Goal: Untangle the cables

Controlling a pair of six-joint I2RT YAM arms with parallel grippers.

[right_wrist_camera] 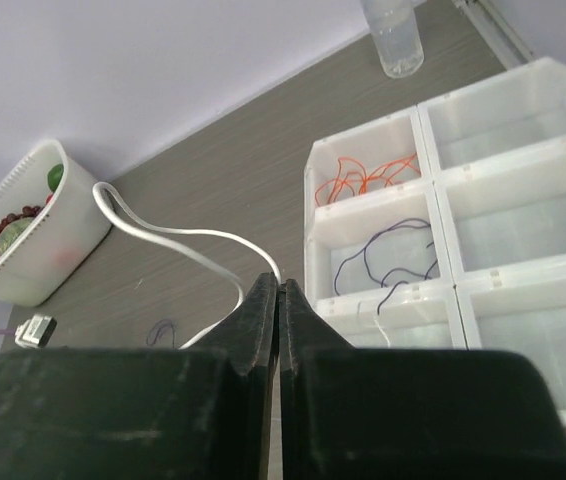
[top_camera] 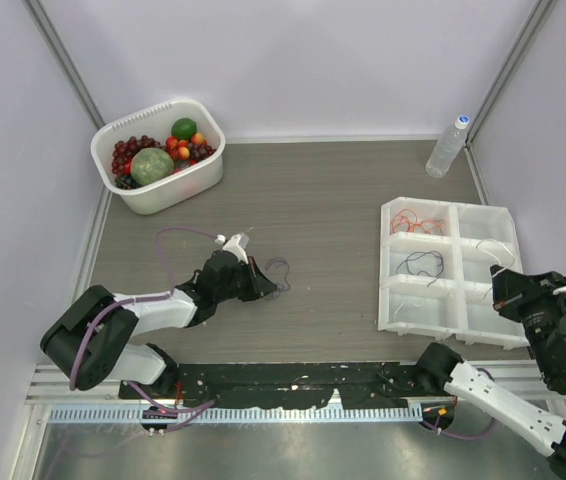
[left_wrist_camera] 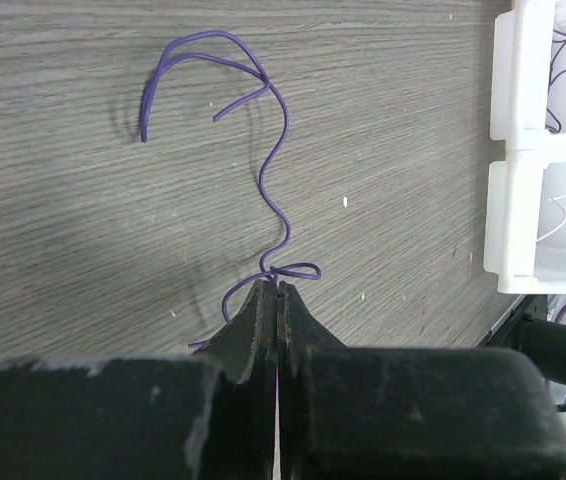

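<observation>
Now my left gripper pinches the limp, featherlight purple cable at its lower kink; my right gripper pinches the white cable.

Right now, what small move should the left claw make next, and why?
Probably lift and carry rightward toward the tray: the left gripper is shut on the purple wire, which lies alone on the table, and a similar wire already sits in one tray compartment.
</observation>
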